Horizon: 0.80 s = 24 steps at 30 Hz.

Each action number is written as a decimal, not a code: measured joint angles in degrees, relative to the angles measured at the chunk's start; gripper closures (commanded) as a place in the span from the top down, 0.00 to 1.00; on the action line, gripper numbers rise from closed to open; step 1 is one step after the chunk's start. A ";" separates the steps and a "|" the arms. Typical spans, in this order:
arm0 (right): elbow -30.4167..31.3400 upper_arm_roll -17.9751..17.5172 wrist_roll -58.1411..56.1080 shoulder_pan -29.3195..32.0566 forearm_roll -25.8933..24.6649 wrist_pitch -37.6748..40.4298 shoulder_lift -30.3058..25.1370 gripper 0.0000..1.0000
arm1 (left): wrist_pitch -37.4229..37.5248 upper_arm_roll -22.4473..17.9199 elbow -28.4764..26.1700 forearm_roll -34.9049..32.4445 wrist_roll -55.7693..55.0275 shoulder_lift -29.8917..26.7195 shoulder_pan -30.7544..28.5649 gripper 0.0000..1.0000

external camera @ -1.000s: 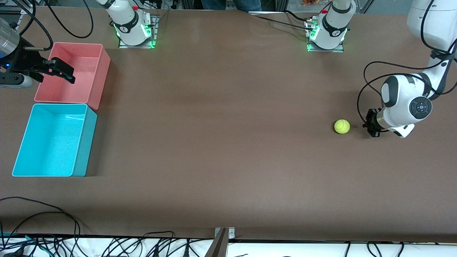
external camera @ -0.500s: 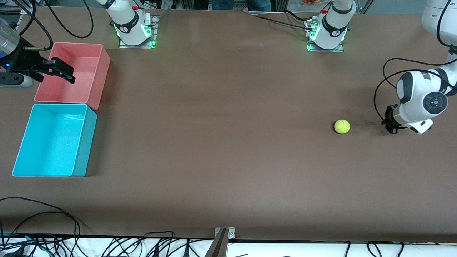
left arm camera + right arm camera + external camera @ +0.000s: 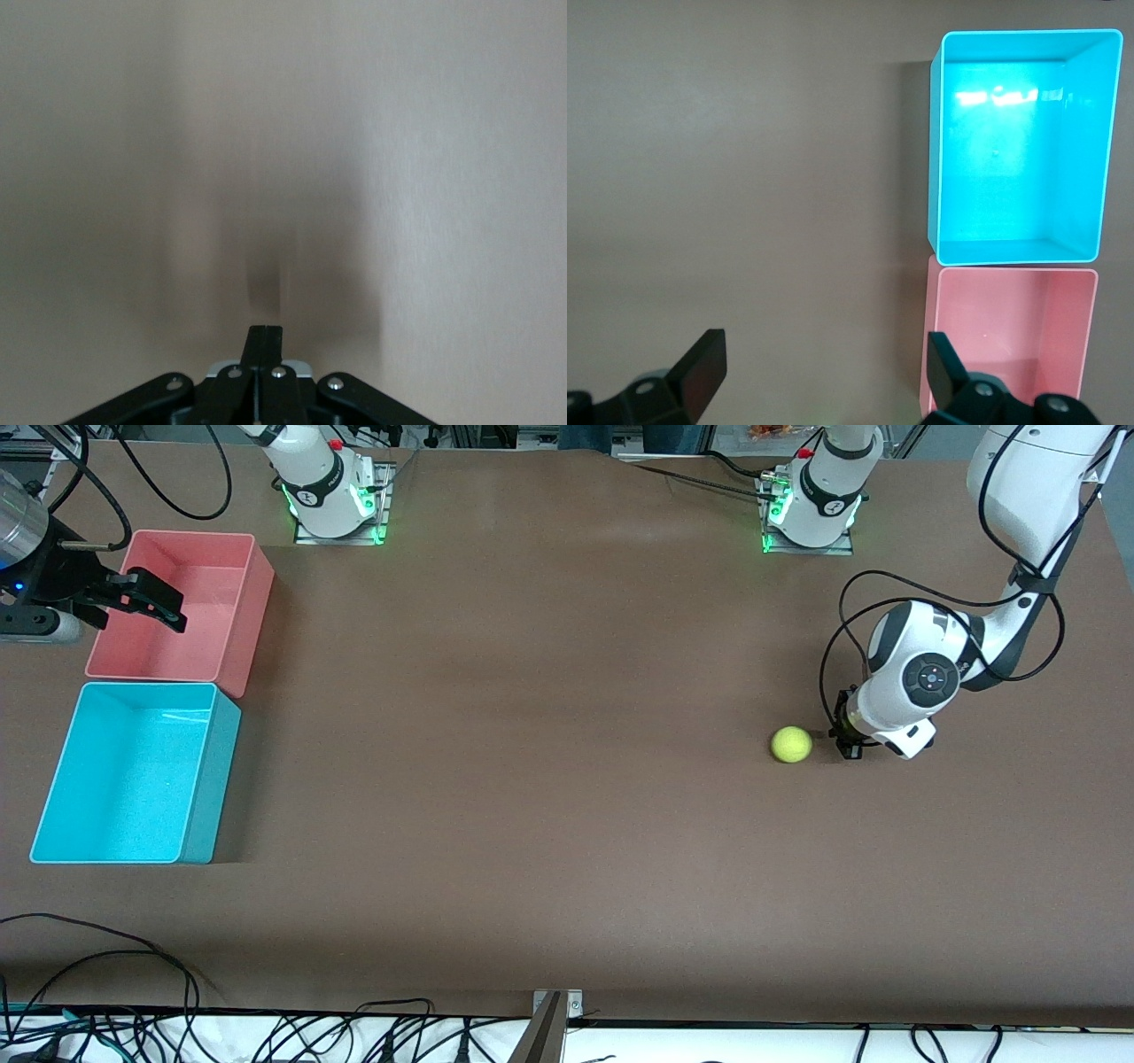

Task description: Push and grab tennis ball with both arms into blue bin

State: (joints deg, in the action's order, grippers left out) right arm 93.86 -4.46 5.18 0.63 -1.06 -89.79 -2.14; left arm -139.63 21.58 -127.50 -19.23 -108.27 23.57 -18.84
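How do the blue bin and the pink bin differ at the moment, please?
The blue bin is cyan; the pink bin is salmon. The blue bin lies nearer the front camera. The open right gripper hangs over the table beside the pink bin, nothing over the blue bin. Both are rectangular, empty and side by side.

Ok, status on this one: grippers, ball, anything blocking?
Left gripper shut, low beside tennis ball. Right gripper open, waiting over table beside pink bin. Ball on table, apart from blue bin; nothing lies between them.

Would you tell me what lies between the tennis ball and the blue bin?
Nothing: the front view shows bare table between the tennis ball and the blue bin.
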 measured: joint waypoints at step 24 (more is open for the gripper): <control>-0.02 0.00 0.00 -0.01 0.00 0.00 0.00 1.00 | 10.60 -0.20 8.09 -0.02 35.46 -5.11 -11.01 0.00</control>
State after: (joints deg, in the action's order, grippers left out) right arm 93.84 -4.47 5.18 0.62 -1.06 -89.78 -2.14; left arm -129.04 21.37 -119.41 -19.25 -72.81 18.46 -29.84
